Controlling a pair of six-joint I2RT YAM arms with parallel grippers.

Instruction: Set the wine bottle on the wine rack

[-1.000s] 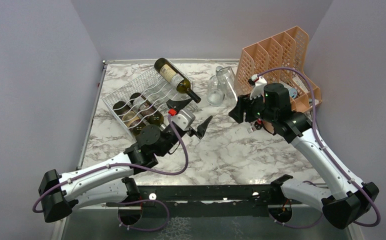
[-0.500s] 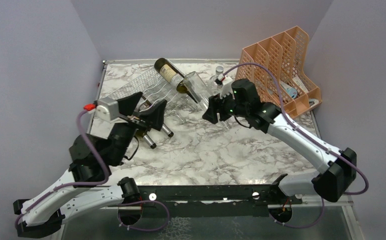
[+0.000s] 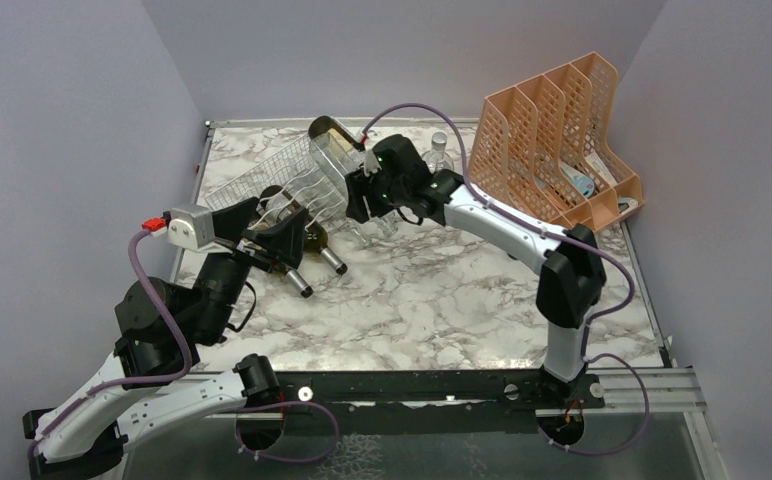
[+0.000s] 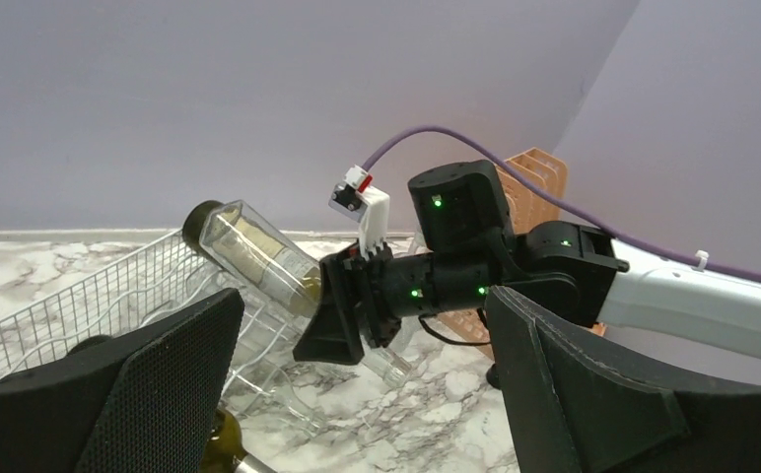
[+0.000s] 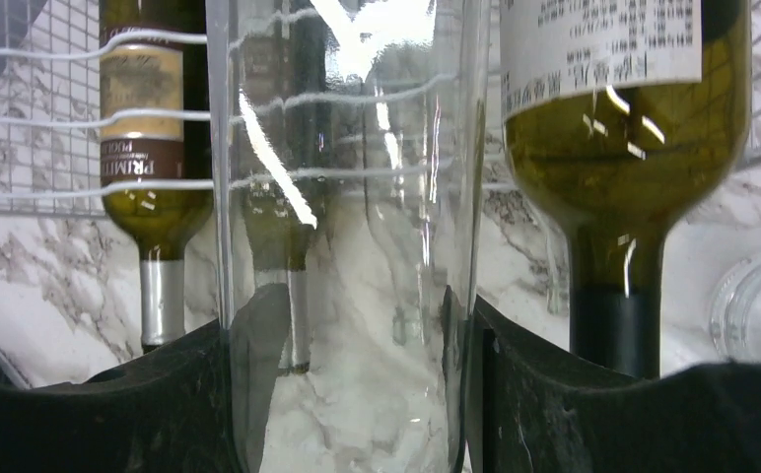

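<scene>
Right wrist view: right gripper (image 5: 352, 379) pinching clear wine bottle (image 5: 347, 148) at wide body; glass = stiff, slick, fragile, prob light. Left gripper (image 4: 357, 389) spread, empty, by wine rack (image 3: 252, 176)

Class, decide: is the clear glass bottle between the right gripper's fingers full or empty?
Empty: the marble tabletop and white wire rack show through the clear glass bottle; no liquid visible.

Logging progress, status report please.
Left gripper open, empty. Right gripper shut on clear wine bottle at the wine rack. Labelled green bottle lies close alongside.
</scene>
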